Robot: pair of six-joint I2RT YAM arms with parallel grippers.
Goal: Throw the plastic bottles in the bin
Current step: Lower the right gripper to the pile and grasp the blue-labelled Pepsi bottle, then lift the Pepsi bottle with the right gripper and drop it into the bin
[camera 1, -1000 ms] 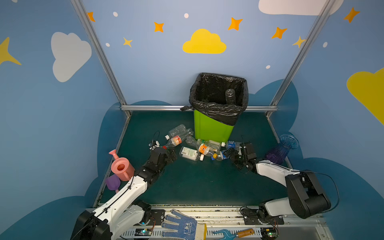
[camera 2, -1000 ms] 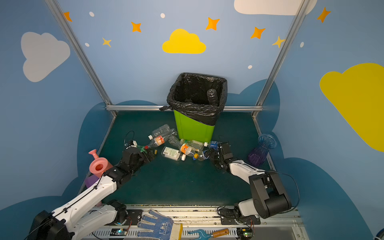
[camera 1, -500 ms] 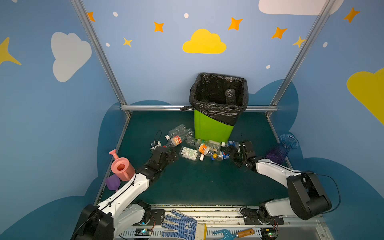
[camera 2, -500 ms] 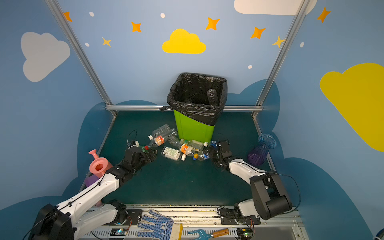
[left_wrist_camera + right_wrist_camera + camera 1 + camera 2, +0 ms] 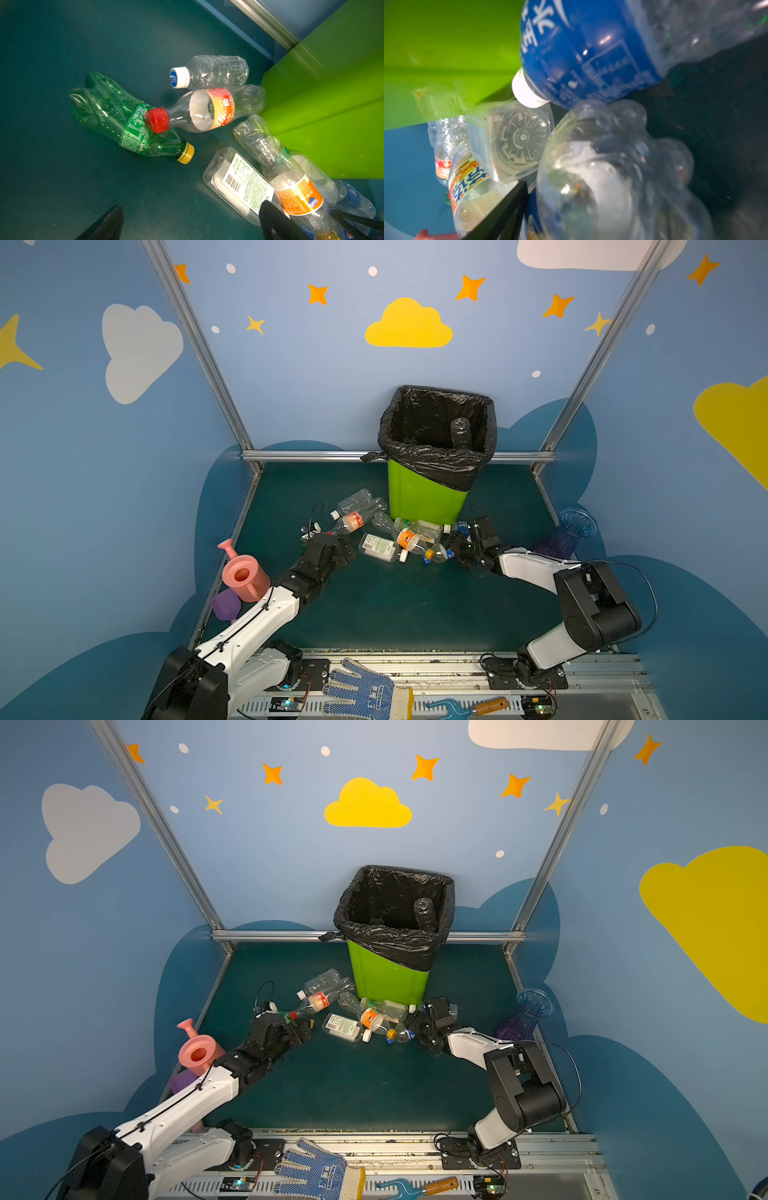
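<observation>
Both arms are working the heap of bottles [image 5: 399, 537] lying on the floor right at the foot of the bin [image 5: 424, 497], and one bottle [image 5: 459, 431] is standing inside the black liner.

The left gripper [image 5: 344, 551] is hovering empty with its fingers spread wide, pointing towards the green bottle [image 5: 124, 122]. Watch that one. The red-cap bottle [image 5: 209, 110] is resting its neck across it, so a lift there is likely sending the red-cap one rolling off.

On the other side, the right gripper [image 5: 459, 549] is nosing deep into the pile. A crumpled clear bottle [image 5: 602, 176] is filling its wrist view beside one finger [image 5: 500, 214]. The second finger is hiding, so I cannot tell whether the jaws are apart or gripping.

Here's the trouble: that bottle is looking slick and dented, so a squeeze could be popping it out sideways. The blue-label bottle [image 5: 587, 52] is lying right against it, ready to tumble or get dragged along. The bin wall is sitting just beside the gripper too, so a careless rise could be knocking it or snagging the liner. And the vase [image 5: 569, 531] is standing near the right arm.
</observation>
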